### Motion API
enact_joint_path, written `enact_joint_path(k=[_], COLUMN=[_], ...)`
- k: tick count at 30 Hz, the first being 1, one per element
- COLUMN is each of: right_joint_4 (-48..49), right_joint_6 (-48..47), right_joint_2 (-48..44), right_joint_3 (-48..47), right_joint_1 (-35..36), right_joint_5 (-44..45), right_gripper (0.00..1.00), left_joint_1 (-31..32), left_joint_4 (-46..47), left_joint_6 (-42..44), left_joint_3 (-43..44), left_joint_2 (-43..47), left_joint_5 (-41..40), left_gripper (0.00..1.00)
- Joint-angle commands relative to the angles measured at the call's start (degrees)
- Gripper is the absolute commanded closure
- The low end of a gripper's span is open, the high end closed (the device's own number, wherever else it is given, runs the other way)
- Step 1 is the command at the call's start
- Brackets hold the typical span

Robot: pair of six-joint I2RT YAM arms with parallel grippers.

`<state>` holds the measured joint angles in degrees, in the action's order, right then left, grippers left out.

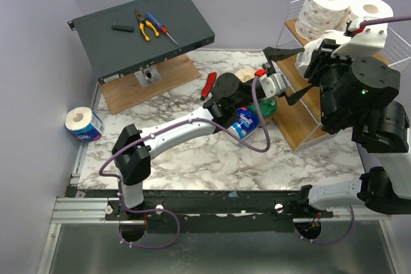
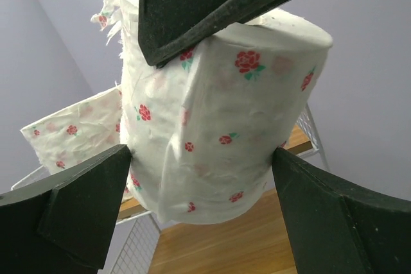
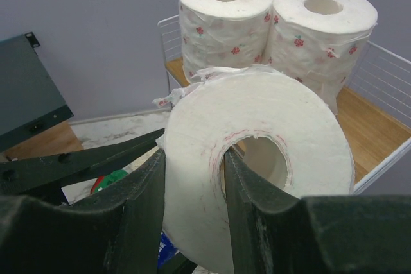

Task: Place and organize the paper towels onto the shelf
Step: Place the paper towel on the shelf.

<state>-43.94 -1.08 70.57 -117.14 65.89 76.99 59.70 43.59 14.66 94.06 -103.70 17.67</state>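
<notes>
Marble tabletop (image 1: 192, 158). Shelf (image 1: 298, 129) at 3 o'clock; two rose-print rolls (image 3: 225, 17) upright on top tier. Right hand (image 3: 192, 165) clamped on third rose-print roll (image 3: 289, 133), one finger through core, near shelf top. Left hand (image 2: 200, 152) fingers spread wide, flanking that roll. Blue-wrapped roll (image 1: 83, 124) at 9 o'clock.

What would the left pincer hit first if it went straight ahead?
The rose-printed paper roll held by the right pincer; it seems to sit between the open fingers of the left pincer.
</notes>
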Motion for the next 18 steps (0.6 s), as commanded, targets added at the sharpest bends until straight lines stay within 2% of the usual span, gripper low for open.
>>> enact_joint_path(k=[1,7,13,18], right_joint_4=[0.48,0.91,11.49,14.39], right_joint_6=[0.47,0.54,-5.88,-8.82], right_joint_2=[-0.96,-1.94,-5.82,-6.87], right_joint_3=[0.16,2.0,10.19,11.32], right_joint_1=[-0.08,-0.03,-0.07,-0.1], right_joint_5=[-1.22,-0.94,1.06,1.53], right_gripper=[0.6,0.6,0.6,0.57], left_joint_1=[0.5,1.45,2.69,3.17], left_joint_4=[1.22,1.41,0.93,0.28], left_joint_6=[2.66,2.01,1.19,0.87], left_joint_3=[3.66,6.36,8.99,11.12], left_joint_2=[-1.87,-3.98,-6.13,-7.16], left_joint_5=[-4.46,-5.79,-6.92,-7.96], left_gripper=[0.01,0.01,0.01,0.02])
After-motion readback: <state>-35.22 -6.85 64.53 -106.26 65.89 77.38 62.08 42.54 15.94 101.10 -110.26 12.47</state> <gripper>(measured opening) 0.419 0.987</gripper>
